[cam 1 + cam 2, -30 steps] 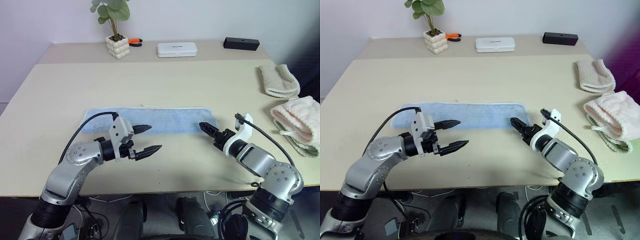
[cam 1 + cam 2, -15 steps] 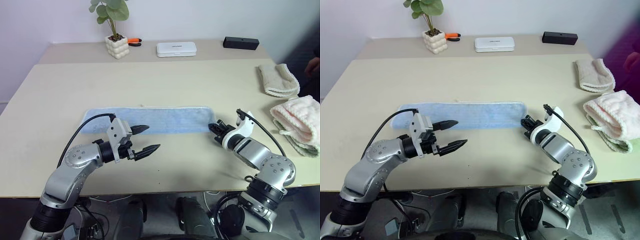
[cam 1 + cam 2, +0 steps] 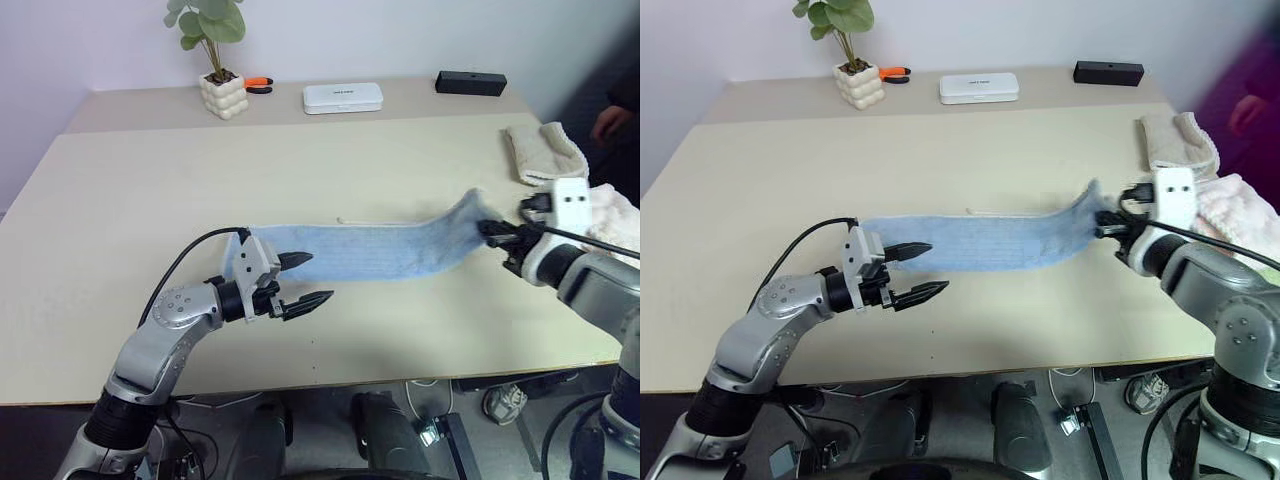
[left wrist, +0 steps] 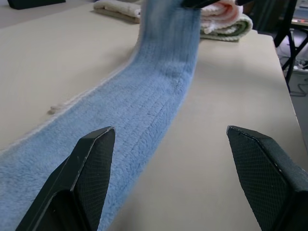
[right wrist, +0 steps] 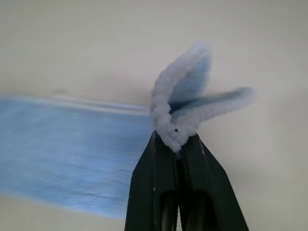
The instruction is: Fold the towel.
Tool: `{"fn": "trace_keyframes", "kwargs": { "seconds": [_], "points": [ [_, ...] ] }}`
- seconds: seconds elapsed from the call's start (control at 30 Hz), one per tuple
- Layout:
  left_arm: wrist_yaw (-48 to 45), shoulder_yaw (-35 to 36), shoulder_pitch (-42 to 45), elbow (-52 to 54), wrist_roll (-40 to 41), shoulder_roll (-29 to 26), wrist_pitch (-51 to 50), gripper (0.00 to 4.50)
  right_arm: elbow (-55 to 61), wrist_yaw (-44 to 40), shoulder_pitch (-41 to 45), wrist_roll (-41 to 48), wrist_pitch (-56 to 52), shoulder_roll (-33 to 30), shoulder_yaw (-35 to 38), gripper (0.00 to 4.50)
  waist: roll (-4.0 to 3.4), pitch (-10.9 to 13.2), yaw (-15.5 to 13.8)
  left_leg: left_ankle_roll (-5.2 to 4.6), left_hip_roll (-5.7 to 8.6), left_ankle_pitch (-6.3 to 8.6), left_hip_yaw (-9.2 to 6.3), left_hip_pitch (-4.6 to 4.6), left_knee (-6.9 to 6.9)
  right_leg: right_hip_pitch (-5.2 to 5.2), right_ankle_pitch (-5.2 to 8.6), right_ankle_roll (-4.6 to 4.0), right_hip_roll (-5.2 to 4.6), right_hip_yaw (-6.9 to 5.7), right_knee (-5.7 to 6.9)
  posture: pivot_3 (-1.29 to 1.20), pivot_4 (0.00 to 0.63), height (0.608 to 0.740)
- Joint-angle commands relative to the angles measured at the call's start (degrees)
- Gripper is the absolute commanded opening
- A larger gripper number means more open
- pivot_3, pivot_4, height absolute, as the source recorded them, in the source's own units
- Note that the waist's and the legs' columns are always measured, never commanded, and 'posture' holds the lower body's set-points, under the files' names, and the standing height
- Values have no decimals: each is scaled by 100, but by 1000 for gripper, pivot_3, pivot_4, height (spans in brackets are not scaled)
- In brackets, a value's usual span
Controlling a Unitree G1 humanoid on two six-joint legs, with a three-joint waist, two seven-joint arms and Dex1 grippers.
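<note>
The light blue towel (image 3: 385,248) lies folded into a long narrow strip across the middle of the table. Its right end is lifted off the surface. My right gripper (image 3: 492,233) is shut on that raised end, and the pinched blue cloth (image 5: 179,111) bulges out above the black fingertips in the right wrist view. My left gripper (image 3: 307,280) is open at the strip's left end, one finger (image 4: 82,180) over the cloth and the other finger (image 4: 272,180) over bare table, well above the surface.
A beige rolled towel (image 3: 543,152) and a pale pink towel (image 3: 612,212) lie at the table's right edge, close behind my right gripper. A potted plant (image 3: 218,68), an orange-handled tool (image 3: 256,84), a white case (image 3: 343,97) and a black box (image 3: 470,83) line the far edge. A person's hand (image 3: 612,122) shows at far right.
My right gripper closed on the towel's right end and lifted it up and to the right. The strip slid right with it. The left gripper stayed open, barely shifting.
</note>
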State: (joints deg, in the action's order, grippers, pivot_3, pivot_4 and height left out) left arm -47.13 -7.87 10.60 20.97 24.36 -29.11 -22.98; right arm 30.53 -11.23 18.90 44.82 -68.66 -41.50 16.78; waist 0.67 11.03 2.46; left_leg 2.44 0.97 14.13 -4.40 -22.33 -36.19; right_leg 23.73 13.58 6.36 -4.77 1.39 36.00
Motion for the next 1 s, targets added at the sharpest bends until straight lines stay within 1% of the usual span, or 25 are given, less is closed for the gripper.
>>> {"fn": "trace_keyframes", "kwargs": {
  "seconds": [0.03,0.13,0.2,0.3,0.43,0.47,0.5,0.53,0.6,0.67,0.73,0.83,0.9,0.93,0.97,1.0],
  "points": [
    [14,70,-2,184,3,6,112,3804,545,-721,279,-661,670,-307,-1720,41,4,-1,-4,0,-2,0,-5,-1,1,0,1,-1,3,-4,0,0,150,738],
    [115,71,-34,285,8,45,47,3804,133,-794,473,-1325,1070,-139,-2676,41,8,-1,-34,-1,-4,1,-9,-3,1,0,2,-2,4,-7,-2,0,150,738],
    [168,62,-76,374,14,52,15,3804,-7,-947,517,-1651,1350,-80,-3070,41,10,1,-88,0,0,1,-9,-9,-5,1,1,-1,0,-6,-5,0,150,738],
    [244,68,-169,473,13,41,-17,3804,-302,-970,598,-1961,1536,196,-3312,41,11,0,-150,0,2,1,-7,-12,-6,0,1,-3,-2,-6,-13,0,150,738],
    [329,74,-247,544,13,32,-50,3804,-421,-1055,597,-2103,1521,395,-3195,41,11,1,-175,0,2,1,-9,-11,-5,0,1,-3,-2,-6,-12,0,150,738],
    [336,76,-254,548,17,27,-52,3804,-411,-1098,583,-2104,1496,413,-3156,578,11,1,-172,0,2,1,-9,-11,-5,0,1,-4,-2,-6,-13,0,150,738],
    [342,80,-263,554,24,19,-55,3804,-383,-1148,564,-2088,1461,426,-3111,866,11,1,-171,0,2,1,-8,-11,-5,0,2,-4,-2,-6,-13,0,150,738],
    [350,86,-280,565,35,10,-65,3804,-241,-1262,493,-2031,1507,385,-3014,1309,11,1,-172,0,2,1,-9,-11,-5,0,1,-4,-2,-6,-12,0,150,738],
    [360,90,-298,579,46,0,-78,3804,-66,-1417,402,-1993,1568,349,-2890,2334,11,1,-173,0,2,1,-10,-11,-4,0,1,-4,-2,-7,-12,0,150,738],
    [392,157,-379,594,55,-42,-106,3804,346,-1836,157,-1680,1788,232,-2445,3305,11,1,-184,0,2,1,-10,-11,-4,0,1,-4,-1,-7,-12,0,150,738],
    [450,306,-486,594,101,-86,-162,3804,545,-2118,-5,-1384,1868,145,-1947,3305,11,1,-179,-1,2,1,-10,-11,-2,0,2,-1,-2,-7,-14,0,150,738],
    [511,523,-652,576,148,-144,-223,3804,241,-2112,90,-1160,1863,335,-1532,3305,12,1,-151,-1,0,1,-9,-7,-3,-3,2,-4,0,-7,-14,0,150,738],
    [555,618,-779,576,126,-174,-224,3804,-219,-1920,253,-1522,2001,415,-1669,2757,13,0,-144,-1,-3,1,-9,-2,-3,-4,9,-17,3,-8,-12,0,150,738],
    [578,662,-830,585,134,-170,-229,3804,-414,-1875,310,-1682,2107,451,-1756,2554,12,0,-142,-1,-4,1,-9,-1,-3,-5,8,-18,4,-7,-12,0,150,738],
    [648,746,-904,609,189,-135,-276,3804,-739,-1846,372,-1864,2306,560,-1874,2005,13,0,-153,-1,-4,1,-8,-2,-2,-5,8,-18,4,-7,-13,0,150,738],
    [726,847,-987,636,274,-88,-333,3804,-1129,-1833,411,-2091,2580,693,-2054,1583,13,0,-153,-1,-4,1,-8,-4,-1,-4,9,-18,3,-7,-14,0,150,738]
  ]
}}
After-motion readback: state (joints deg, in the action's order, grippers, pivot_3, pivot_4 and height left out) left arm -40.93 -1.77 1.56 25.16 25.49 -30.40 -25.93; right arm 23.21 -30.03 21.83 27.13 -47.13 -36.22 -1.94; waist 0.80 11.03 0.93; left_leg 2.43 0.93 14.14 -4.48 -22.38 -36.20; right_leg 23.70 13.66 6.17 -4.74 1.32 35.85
